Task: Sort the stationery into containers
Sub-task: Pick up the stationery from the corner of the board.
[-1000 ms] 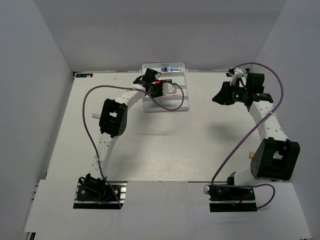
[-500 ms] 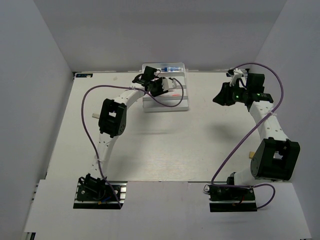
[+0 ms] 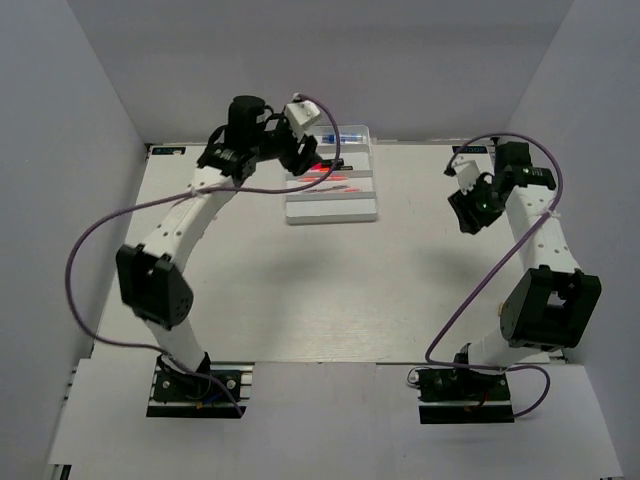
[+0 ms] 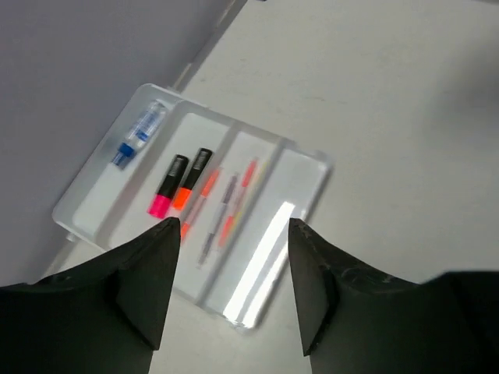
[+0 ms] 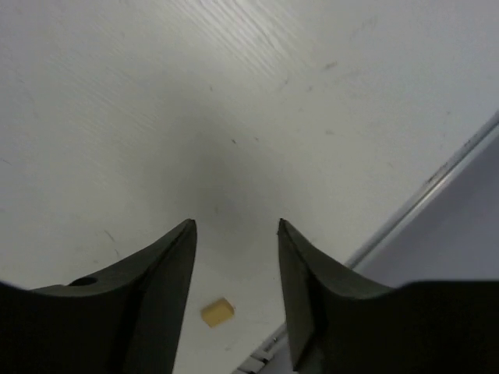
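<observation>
The white divided tray (image 4: 308, 167) lies below my left gripper (image 4: 231, 224), which hangs open and empty above it. In its rows lie a clear blue-capped bottle (image 4: 139, 132), a pink-and-black marker (image 4: 168, 187), an orange-and-black marker (image 4: 192, 178), thin pink-orange sticks (image 4: 243, 187) and a thin pale pen (image 4: 221, 214). From above, the tray (image 3: 330, 208) sits at the table's far middle with the left gripper (image 3: 303, 158) over its left end. My right gripper (image 5: 235, 224) is open over bare table, and the tiny tan eraser (image 5: 217, 312) lies below its fingers, untouched.
A metal strip along the table edge (image 5: 437, 183) runs close to the eraser, with the grey wall beyond it. Grey walls enclose the table on three sides. Purple cables (image 3: 120, 225) loop off both arms.
My left gripper opened and rose up and back off the tray, leaving a stick in it. The right gripper opened too and swung from pointing left toward the table.
</observation>
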You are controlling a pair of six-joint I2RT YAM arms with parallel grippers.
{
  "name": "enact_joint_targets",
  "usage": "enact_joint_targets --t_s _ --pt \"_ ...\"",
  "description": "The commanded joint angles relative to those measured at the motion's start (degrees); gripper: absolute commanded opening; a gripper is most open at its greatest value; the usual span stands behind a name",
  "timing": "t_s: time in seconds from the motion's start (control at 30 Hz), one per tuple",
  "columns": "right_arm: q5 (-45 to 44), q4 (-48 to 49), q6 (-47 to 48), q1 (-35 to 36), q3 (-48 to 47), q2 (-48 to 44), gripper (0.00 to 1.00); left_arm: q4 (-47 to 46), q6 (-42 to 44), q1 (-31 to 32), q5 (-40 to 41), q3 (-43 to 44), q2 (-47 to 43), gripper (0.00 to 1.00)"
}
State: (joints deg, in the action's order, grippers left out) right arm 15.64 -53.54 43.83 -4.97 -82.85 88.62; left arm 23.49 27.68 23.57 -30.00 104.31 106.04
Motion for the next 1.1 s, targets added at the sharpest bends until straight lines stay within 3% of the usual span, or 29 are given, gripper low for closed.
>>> enact_joint_targets --t_s 0.0,0.03,0.1,0.3,0.6,0.9,1.07 --pt "-14.3 -9.5 5.9 -1.9 5.5 -1.6 0.55 3.0 -14.6 -1.2 -6.6 -9.8 -8.7 0.7" --pt "-17.6 -8.8 4.2 -2.8 7.9 -2.4 0.57 3.8 -15.9 -1.2 -7.2 -11.9 -10.4 0.85" --pt "-18.7 -7.2 1.5 -4.7 14.7 -5.7 0.56 3.2 -19.8 -1.2 -7.7 -18.0 -15.1 0.9" --pt "-19.4 -2.4 -9.7 -11.4 25.3 -11.3 0.55 0.0 -25.0 -1.8 -5.9 -28.6 -23.4 0.9" --pt "-18.0 4.4 -21.7 -19.7 31.6 -13.8 0.5 2.2 -24.3 -1.8 -7.0 -26.5 -20.9 0.89" --pt "-18.2 10.7 -16.1 -25.2 36.7 -10.1 0.47 1.5 -24.5 -1.8 -8.0 -26.4 -20.4 0.89" --pt "-16.8 13.5 -14.0 -27.0 37.0 -6.5 0.54 1.6 -24.3 -1.8 -8.2 -26.7 -20.3 0.89"
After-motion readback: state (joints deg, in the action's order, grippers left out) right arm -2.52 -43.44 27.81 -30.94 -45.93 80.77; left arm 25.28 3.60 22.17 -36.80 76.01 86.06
